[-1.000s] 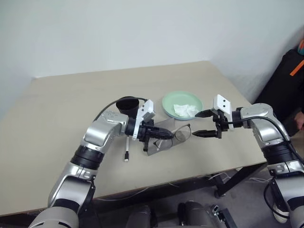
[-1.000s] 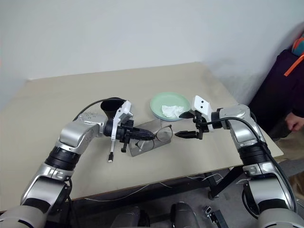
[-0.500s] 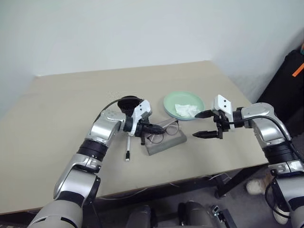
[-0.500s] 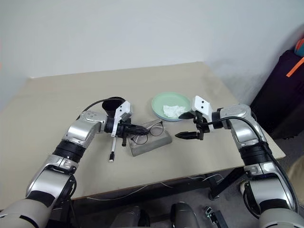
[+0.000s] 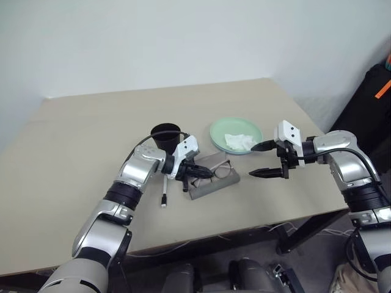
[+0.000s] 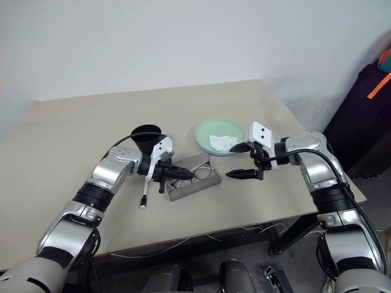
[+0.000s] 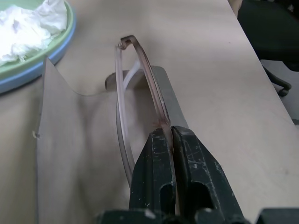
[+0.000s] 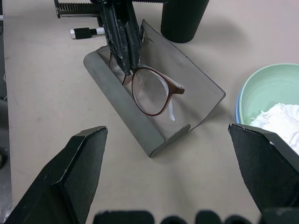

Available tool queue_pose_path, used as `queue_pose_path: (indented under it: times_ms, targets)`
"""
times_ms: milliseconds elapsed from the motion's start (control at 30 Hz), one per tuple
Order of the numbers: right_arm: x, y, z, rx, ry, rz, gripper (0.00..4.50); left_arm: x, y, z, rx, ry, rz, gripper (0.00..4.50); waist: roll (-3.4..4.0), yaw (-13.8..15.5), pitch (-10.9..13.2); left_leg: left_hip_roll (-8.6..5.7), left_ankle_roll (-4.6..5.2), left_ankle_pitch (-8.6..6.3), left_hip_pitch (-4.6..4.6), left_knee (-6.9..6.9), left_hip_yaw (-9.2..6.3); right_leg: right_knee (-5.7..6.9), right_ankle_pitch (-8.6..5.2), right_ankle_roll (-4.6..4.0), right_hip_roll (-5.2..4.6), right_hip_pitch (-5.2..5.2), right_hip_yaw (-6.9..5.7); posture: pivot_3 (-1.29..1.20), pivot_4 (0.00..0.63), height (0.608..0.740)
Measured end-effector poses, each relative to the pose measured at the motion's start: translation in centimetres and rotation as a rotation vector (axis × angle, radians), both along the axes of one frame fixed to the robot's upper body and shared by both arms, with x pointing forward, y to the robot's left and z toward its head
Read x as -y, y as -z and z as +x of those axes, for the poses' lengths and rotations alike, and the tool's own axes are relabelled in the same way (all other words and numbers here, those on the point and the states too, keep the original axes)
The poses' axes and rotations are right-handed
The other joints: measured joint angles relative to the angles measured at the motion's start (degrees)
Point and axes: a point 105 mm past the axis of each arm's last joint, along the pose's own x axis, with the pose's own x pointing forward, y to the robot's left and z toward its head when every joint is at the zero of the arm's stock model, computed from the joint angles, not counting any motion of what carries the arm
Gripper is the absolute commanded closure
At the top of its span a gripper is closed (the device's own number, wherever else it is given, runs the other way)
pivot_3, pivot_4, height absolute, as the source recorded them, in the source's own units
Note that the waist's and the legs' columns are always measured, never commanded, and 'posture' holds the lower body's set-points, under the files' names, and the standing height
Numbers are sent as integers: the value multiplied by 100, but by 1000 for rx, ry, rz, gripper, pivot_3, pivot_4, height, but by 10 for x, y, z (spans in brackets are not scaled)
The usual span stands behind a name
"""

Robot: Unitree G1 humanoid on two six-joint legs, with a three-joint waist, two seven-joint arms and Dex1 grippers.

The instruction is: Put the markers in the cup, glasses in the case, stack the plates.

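The beige bench (image 5: 73,140) carried a black cup (image 5: 165,135), a black-capped marker (image 5: 164,194) beside it, the open grey case (image 5: 211,183), and the stacked plates (image 5: 235,135), mint green over blue, nearer the far right.

glasses (image 8: 150,92): upright inside open grey case (image 8: 196,95) | black cup (image 5: 165,135) behind | plates (image 5: 235,135) stacked

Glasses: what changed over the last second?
The left tool, shut on the glasses, carried them down from above the table into the open case; they're held upright in it, not released. The right tool stayed open, hovering beside the case. Cup, marker and plates unchanged.
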Motion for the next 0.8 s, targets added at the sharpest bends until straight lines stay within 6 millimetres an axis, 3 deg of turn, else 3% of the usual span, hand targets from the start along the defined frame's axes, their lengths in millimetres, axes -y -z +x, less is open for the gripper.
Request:
queue_pose_path:
  times_ms: [400,800]
  targets:
    - [0,0,1,8,4,0,0,1,-1,-3,-11,1,2,4469,0,1,0,0,0,0,2,0,-1,0,0,0,0,2,0,0,0,738]
    - [0,1,0,12,5,1,0,-11,10,10,-31,-97,19,4469,0,-1,0,1,0,0,2,5,0,3,2,3,0,3,0,0,0,738]
